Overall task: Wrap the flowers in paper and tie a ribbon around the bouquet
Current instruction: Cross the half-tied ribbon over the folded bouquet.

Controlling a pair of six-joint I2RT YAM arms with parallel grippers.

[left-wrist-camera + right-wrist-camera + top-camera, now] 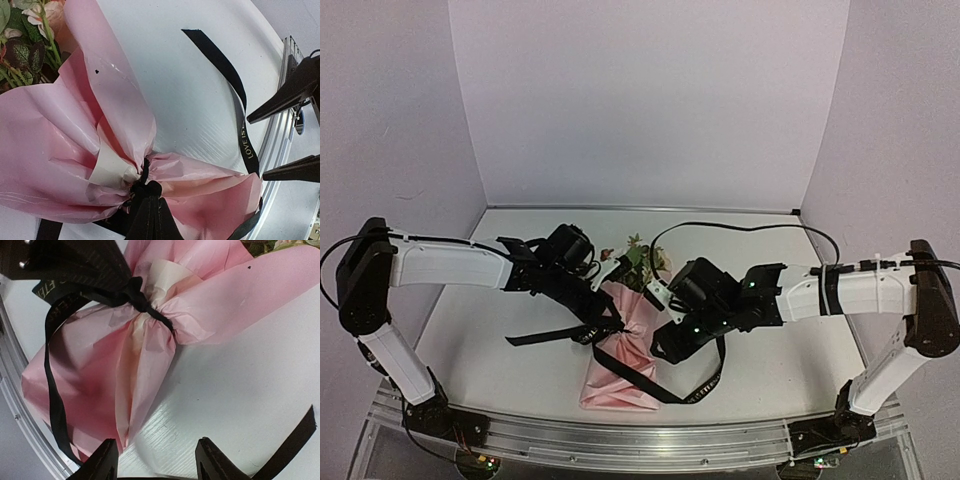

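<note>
Left fingers (146, 222) pinch the ribbon (248, 145) cinching paper (50, 135) around the flowers (30, 30).

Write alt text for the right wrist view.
Pink paper lies on a white table, cinched at its middle by a black ribbon that the left gripper pinches at the knot, top left. The right gripper stands open at the bottom edge, holding nothing; a loose ribbon end crosses the bottom right corner.

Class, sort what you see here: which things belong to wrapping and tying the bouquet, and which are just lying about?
Belong to the job: flowers, pink paper, black ribbon.
Just there: black cable, metal rail at the near edge.
</note>
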